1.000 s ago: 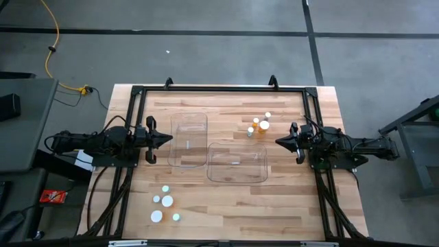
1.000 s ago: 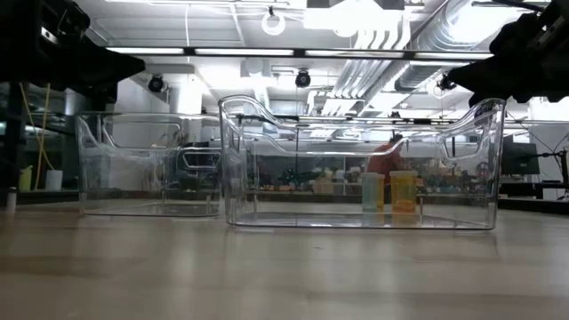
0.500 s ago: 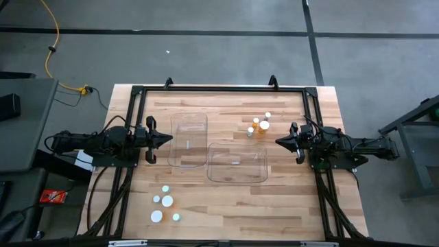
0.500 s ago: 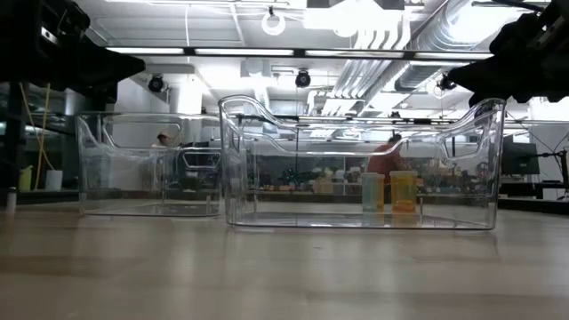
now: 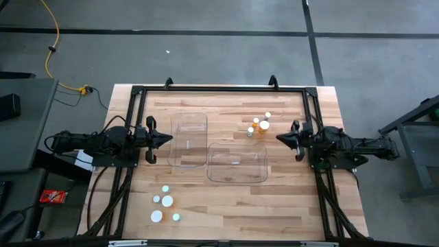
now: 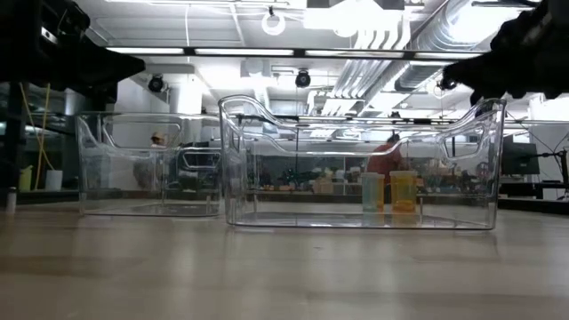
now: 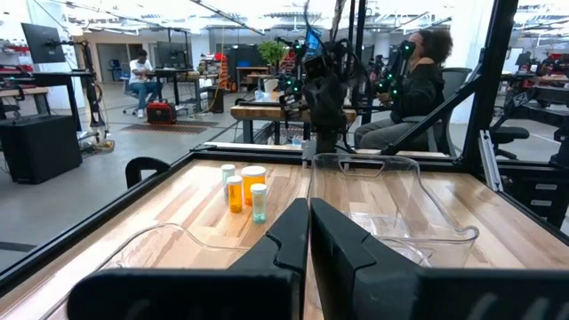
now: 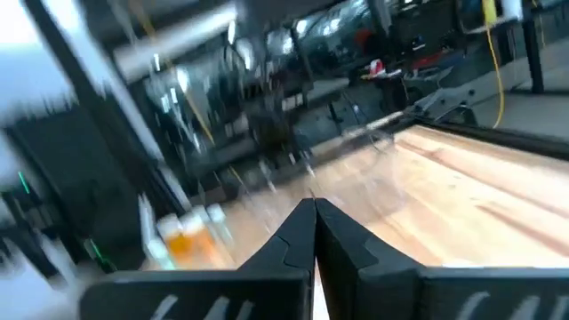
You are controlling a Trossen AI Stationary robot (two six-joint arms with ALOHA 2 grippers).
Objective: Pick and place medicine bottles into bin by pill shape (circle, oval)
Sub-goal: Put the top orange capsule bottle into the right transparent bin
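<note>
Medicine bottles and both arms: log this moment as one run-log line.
left gripper: shut, empty, beside bins | right gripper: shut, empty, near bottles | medicine bottles: on table, none binned | clear bins: empty

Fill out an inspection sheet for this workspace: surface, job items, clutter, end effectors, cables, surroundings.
Surface: wooden table inside a black frame.
Job items: two clear bins, both empty; medicine bottles in two clusters, one at the far right, one at the near left.
Clutter: nothing seen.
End effectors: left end effector shut, empty, beside the left bin; right end effector shut, empty, near the far cluster.
Cables: yellow cable on the floor.
Surroundings: seated people, workbenches.
</note>
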